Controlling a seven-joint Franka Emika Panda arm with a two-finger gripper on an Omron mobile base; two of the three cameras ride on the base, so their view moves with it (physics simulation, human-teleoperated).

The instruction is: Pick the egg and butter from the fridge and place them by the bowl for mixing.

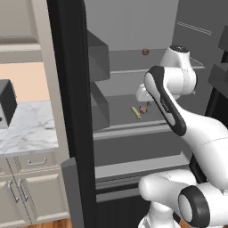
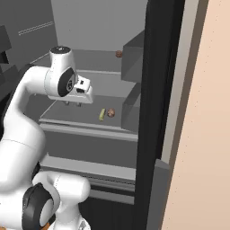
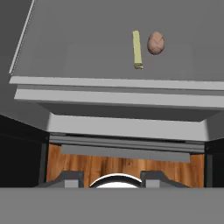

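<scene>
The fridge (image 1: 71, 89) stood open, its black front edge upright between the grey interior and the beige cupboards (image 1: 26, 187). The egg (image 1: 143, 109) lay on the middle shelf (image 1: 120, 127), toward that shelf's front edge, with the butter (image 1: 136, 112) just beside it and apart from it, the stick lying roughly front to back. In the hand view the egg (image 3: 155, 43) and butter (image 3: 137, 49) sat side by side on the shelf's flat grey top, a little back from its front lip, with the lower shelves stepping down below and a strip of wooden floor (image 3: 122, 166) beneath them. A second brown ball (image 1: 145, 52) rested on the upper shelf near the back wall. The gripper (image 2: 74, 104) hung over the middle shelf, pointing down, well to the side of the egg (image 2: 111, 112) and butter (image 2: 102, 114) and touching neither; its fingers stood well apart at the bottom of the hand view, so the claw was open. A marble worktop (image 1: 26, 129) carried a dark box (image 1: 6, 104) at its far corner.
</scene>
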